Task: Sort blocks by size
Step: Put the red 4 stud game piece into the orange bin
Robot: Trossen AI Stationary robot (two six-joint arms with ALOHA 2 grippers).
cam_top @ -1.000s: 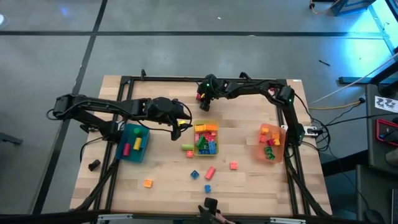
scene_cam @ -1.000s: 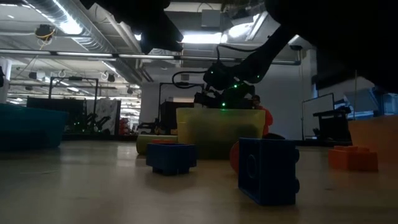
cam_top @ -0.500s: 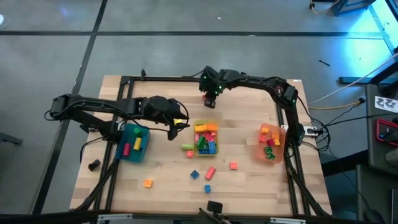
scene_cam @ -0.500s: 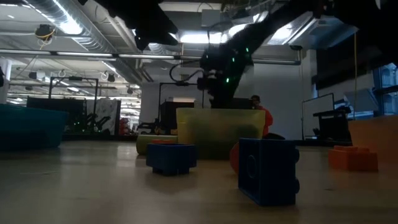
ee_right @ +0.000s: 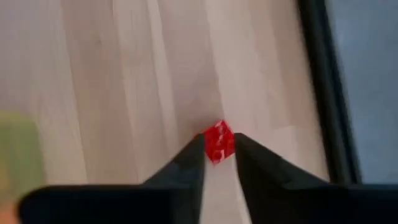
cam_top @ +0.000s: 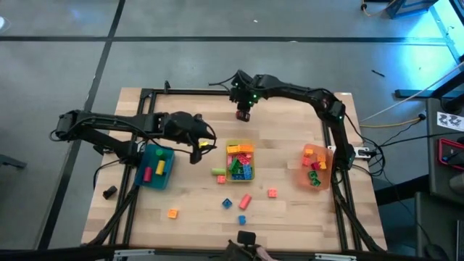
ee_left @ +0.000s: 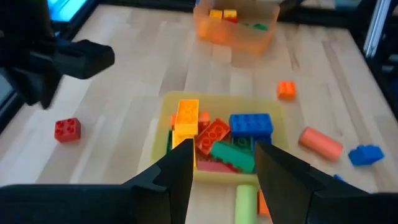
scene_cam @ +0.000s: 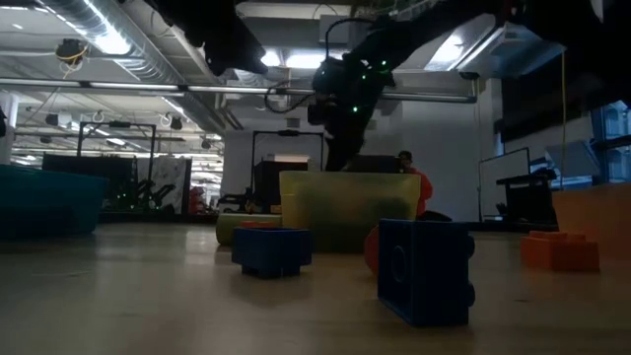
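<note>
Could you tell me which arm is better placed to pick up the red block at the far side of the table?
The right: its hand hangs directly over the red block; the left hand is beside the yellow bin.

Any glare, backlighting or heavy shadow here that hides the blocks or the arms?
Low view: the ceiling lights backlight the scene. The right arm is a silhouette above the yellow bin, and the near blue block is in deep shadow. High view: the table is evenly lit, with blue glare only on the floor. Right wrist view: the red block is well lit.
</note>
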